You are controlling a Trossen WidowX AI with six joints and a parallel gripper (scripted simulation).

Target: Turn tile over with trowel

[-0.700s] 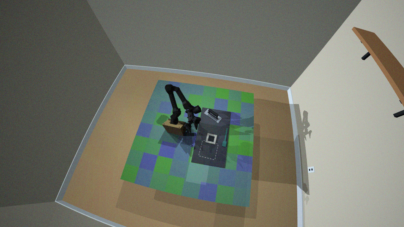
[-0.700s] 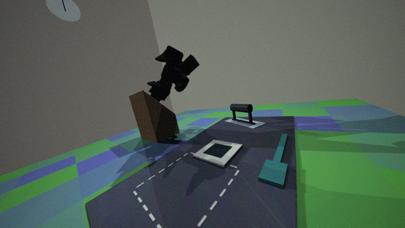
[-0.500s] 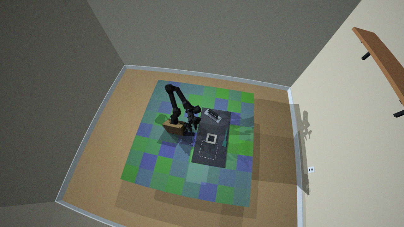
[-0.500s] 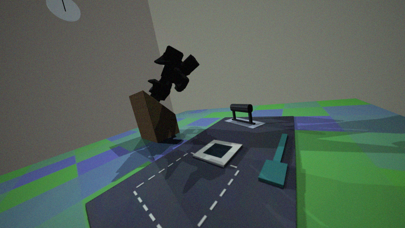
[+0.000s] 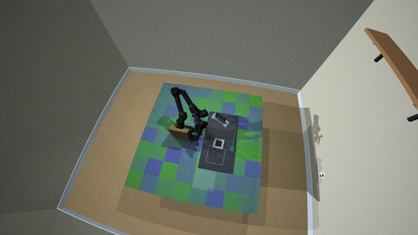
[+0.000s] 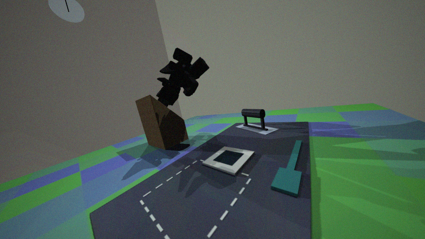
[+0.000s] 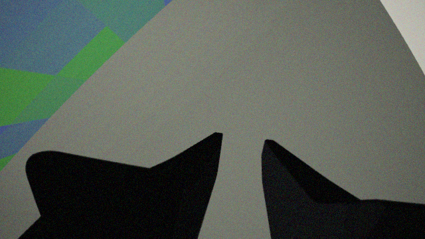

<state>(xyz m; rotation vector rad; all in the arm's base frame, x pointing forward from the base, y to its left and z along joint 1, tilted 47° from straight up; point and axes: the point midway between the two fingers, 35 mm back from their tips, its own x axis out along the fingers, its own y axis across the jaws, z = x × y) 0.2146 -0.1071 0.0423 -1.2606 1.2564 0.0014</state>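
Observation:
The teal spatula (image 5: 232, 148) (image 6: 287, 181) lies flat along the right side of the dark mat (image 5: 214, 167) (image 6: 119, 213), its handle pointing away in the exterior view. The pale tile (image 5: 218, 143) (image 6: 228, 157) lies flat with its dark square facing up. It overlaps the far edge of the dashed outline (image 6: 224, 215), mostly outside it. My gripper (image 5: 199, 134) (image 6: 159, 74) (image 7: 242, 144) is raised beside the mat on the arm's side, away from trowel and tile. Its fingers are partly open with a narrow gap and nothing between them.
The trowel (image 5: 220, 117) (image 6: 253, 113) with a raised black handle stands at the far end of the mat, beyond the tile. The arm's wooden base block (image 5: 180, 134) (image 6: 151, 124) is left of the mat. A wooden shelf (image 5: 388, 64) is on the right wall.

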